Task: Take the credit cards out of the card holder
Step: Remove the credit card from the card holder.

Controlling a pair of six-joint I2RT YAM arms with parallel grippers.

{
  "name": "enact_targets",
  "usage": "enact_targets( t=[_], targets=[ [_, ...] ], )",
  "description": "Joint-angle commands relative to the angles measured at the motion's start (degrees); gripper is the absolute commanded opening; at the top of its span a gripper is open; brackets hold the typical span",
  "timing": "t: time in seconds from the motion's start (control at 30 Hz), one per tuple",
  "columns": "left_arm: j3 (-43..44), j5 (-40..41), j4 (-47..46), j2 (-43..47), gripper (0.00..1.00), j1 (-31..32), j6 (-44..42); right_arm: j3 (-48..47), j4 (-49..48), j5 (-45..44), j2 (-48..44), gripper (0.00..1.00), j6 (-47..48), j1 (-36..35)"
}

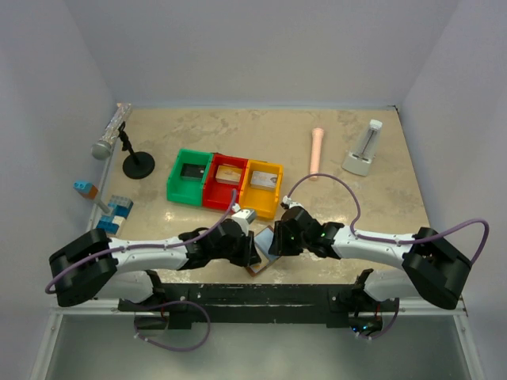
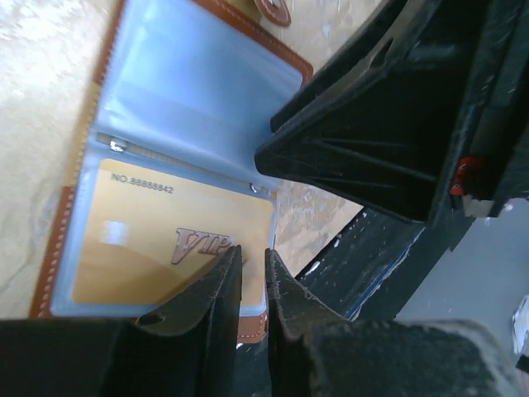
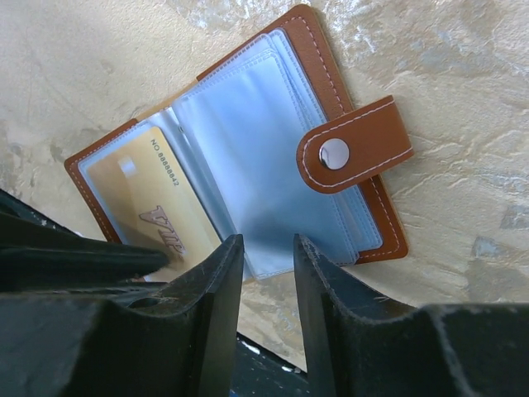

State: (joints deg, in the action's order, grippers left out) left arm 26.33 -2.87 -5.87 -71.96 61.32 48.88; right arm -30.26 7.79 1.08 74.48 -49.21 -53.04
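At the table's near edge, about six o'clock from the yellow bin (image 1: 264,186), the card holder (image 3: 248,157) lies open with a gold VIP card (image 2: 165,248) still sleeved, the left gripper (image 2: 252,273) nearly closed on its edge, the right gripper (image 3: 269,265) narrowly parted over it.

open card holder (image 3: 248,149), gold card (image 3: 145,198) inside, hand (image 3: 269,256) over its edge

The card holder (image 3: 248,165) lies open and flat on the marbled surface (image 3: 99,74), just in front of the yellow bin (image 1: 263,187). Brown stitched rim, snap tab, clear blue-grey sleeves; a gold VIP card (image 2: 165,244) sits in one sleeve.
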Motion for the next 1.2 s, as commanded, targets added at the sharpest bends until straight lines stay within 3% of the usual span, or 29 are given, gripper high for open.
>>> enact_targets(
  t=[0.0, 0.3, 0.5, 0.83, 1.17],
  targets=[
    [2.59, -6.09, -5.46, -3.53, 0.24, 1.17, -0.28, 2.13, 9.00, -4.07, 0.76, 0.38, 0.08, -0.05],
    [3.90, -8.46, -5.30, -2.65, 0.29, 3.89, -4.05, 2.31, 8.99, -4.07, 0.49, 0.38, -0.18, -0.05],
    [5.93, -7.59, -0.90, -6.25, 0.23, 5.65, -6.26, 2.05, 9.17, -4.16, 0.76, 0.37, -0.18, -0.05],
    [4.17, 0.76, 3.58, -10.04, 0.11, 5.57, -3.62, 4.77, 8.12, -2.58, -1.08, 0.35, -1.15, -0.58],
    [1.53, 7.35, 5.78, -4.86, 0.11, 4.25, -2.04, 4.42, 10.48, -2.66, -6.71, 0.39, -0.27, -0.75]
  ],
)
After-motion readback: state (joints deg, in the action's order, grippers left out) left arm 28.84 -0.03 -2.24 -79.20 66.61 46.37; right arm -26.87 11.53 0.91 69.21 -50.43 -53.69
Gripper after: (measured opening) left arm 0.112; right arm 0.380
